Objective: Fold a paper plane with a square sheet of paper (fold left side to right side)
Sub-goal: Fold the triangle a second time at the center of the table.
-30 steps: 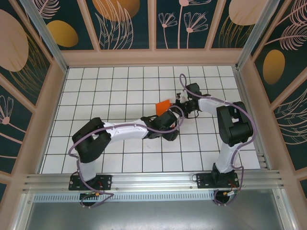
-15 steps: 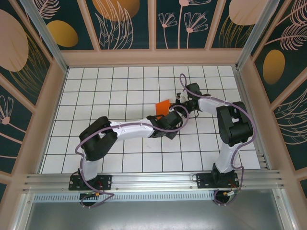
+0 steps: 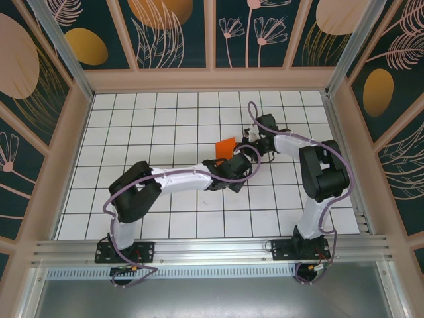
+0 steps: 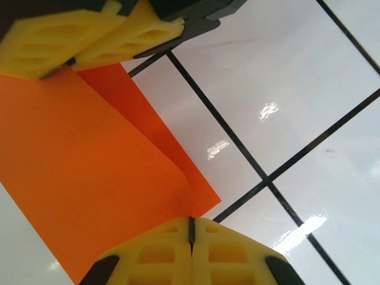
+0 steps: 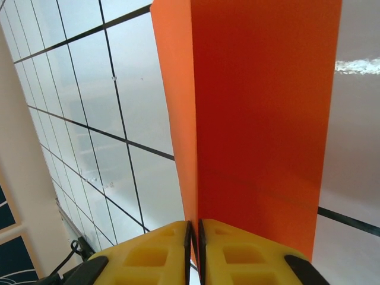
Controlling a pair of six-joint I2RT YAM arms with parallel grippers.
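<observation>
The square sheet of paper (image 3: 225, 146) is bright orange and partly folded over itself, not shaped into a pointed paper plane. It sits just above the white grid floor, a little right of the middle. In the left wrist view its upper layer (image 4: 89, 166) curves over the lower one and runs into the seam of my left gripper (image 4: 191, 224), which is shut on that edge. My right gripper (image 4: 74, 59) pinches the same edge further along. From the right wrist the paper (image 5: 261, 119) rises as a crease from my right gripper (image 5: 195, 230), shut on it. The two grippers (image 3: 244, 154) (image 3: 250, 141) meet beside the sheet.
The white tiled floor (image 3: 165, 119) with black grid lines spreads around the paper. Beige frame walls (image 3: 212, 79) with dark patterned panels close in the back and both sides. A metal rail (image 3: 212, 248) runs along the near edge by the arm bases.
My left arm has reached a little further right toward the paper, and its gripper has closed on the paper's edge. The right arm and the paper have stayed in place.
</observation>
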